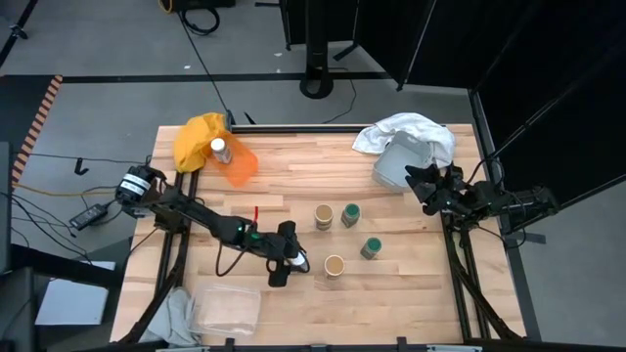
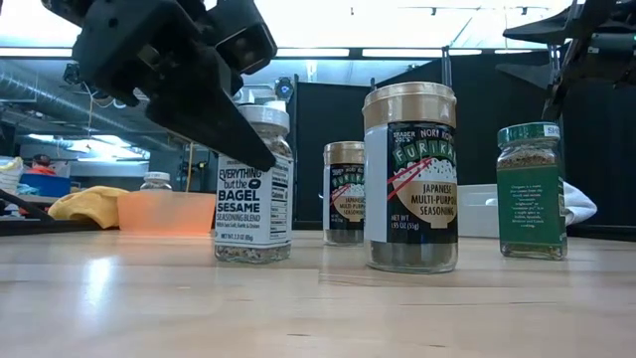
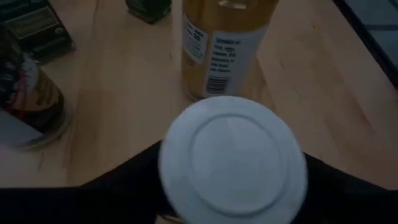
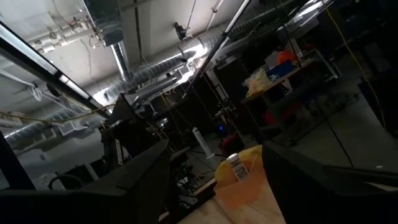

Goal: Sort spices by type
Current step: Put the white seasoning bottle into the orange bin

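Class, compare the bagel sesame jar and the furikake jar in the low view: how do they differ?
The bagel sesame jar has a white lid; the furikake jar has a tan one. The bagel sesame jar's label is white, the furikake jar's dark. The left gripper is at the bagel sesame jar; nothing touches the furikake jar. Both stand upright on the table.

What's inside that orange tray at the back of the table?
One white-lidded spice jar stands in the orange tray. A yellow cloth lies against the tray's far side, and whatever is under that cloth cannot be seen.
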### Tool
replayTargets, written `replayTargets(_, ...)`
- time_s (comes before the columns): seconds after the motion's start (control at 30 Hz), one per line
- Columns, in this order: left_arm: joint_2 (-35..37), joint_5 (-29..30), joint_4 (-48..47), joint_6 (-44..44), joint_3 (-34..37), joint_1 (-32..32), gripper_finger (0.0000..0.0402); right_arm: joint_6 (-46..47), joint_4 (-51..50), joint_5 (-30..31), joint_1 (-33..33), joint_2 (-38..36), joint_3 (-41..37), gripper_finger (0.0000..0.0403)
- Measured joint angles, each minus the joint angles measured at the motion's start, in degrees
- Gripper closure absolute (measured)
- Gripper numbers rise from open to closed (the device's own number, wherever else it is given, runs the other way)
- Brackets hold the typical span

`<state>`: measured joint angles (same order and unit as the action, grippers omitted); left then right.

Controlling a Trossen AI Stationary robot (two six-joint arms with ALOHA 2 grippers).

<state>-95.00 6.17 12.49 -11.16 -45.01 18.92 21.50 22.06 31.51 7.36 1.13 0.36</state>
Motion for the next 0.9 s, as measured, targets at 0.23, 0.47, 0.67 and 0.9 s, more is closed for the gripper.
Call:
replayTargets(0.23, 0.44, 0.11, -0.56, -2.01, -0.07, -0.78, 0.0214, 0.02, 0.0, 0.0, 0.02, 0.0, 0.0, 0.0142)
replayTargets(0.47, 6.38, 3.42, -6.04, -6.13, -0.02, -2.91, 0.0214, 0.02, 0.04, 0.0, 0.0, 0.0, 0.0, 0.0142)
replayTargets(0.67, 17.37, 10.45, -20.39, -13.22, 0.02, -7.17, 0.0214, 0.02, 0.11, -0.02, 0.02, 0.0, 0.0, 0.0142)
replayTargets(0.9, 33.73, 28.01, -43.5, -28.62, -0.02, -14.45, 0.0214, 0.02, 0.09, -0.02, 0.01, 0.0, 0.0, 0.0142)
